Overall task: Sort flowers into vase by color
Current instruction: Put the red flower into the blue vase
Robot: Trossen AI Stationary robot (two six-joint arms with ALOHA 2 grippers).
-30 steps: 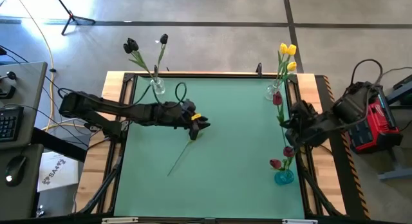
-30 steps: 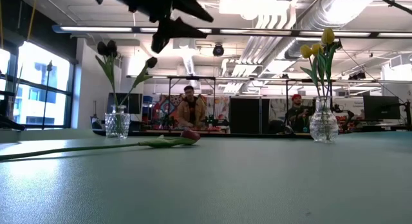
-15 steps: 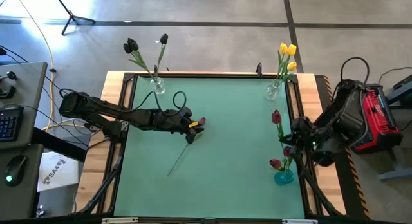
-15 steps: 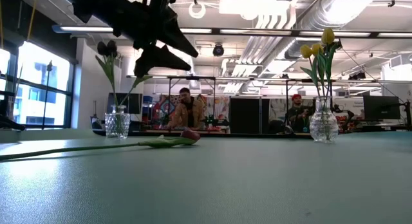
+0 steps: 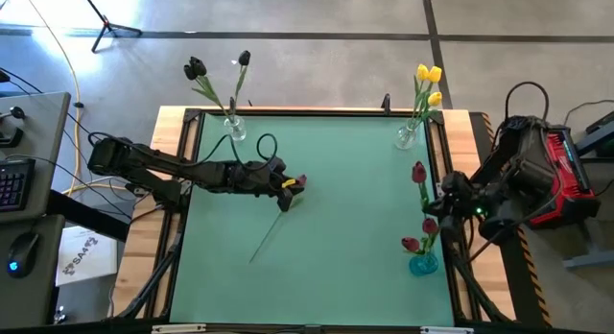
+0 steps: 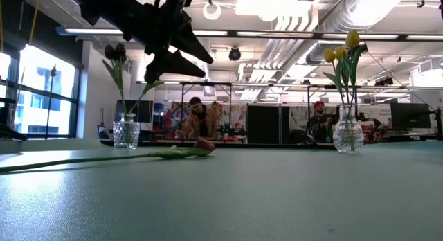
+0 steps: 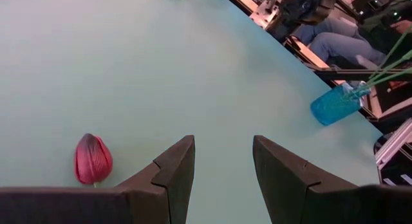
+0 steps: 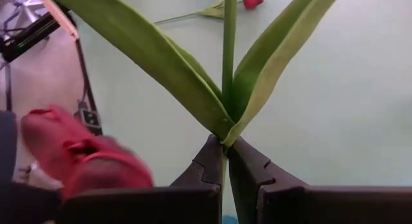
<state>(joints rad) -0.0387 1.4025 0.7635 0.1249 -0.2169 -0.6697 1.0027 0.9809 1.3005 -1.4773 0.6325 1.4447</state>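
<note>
Green tabletop point(image 5: 326, 219) fills the middle of the overhead frame, wooden borders left and right, and most of its centre and lower half lies bare, so there's plenty of room to move. Concrete floor runs all round it, a desk with a keyboard point(image 5: 11, 185) at far left.

My left gripper point(image 5: 293, 186) sits left of centre, fingers point(image 7: 170, 169) parted with nothing between them, poised well above a red tulip point(image 5: 278, 207) lying flat on the tabletop, head toward my gripper, stem slanting down-left.

My right gripper point(image 5: 443, 202) is at the right edge, clamped tight on the stem of a second red tulip point(image 5: 419, 173), right where the leaves branch off, above the blue vase point(image 5: 423, 265) at lower right, which already carries red heads.

Clear vase with black tulips point(image 5: 235, 131) stands at the top-left edge, clear vase with yellow tulips point(image 5: 408, 137) at top right.

From tabletop level, an open workshop lies beyond: bright windows left, ceiling ducts, people seated at benches point(image 6: 197, 120).
</note>
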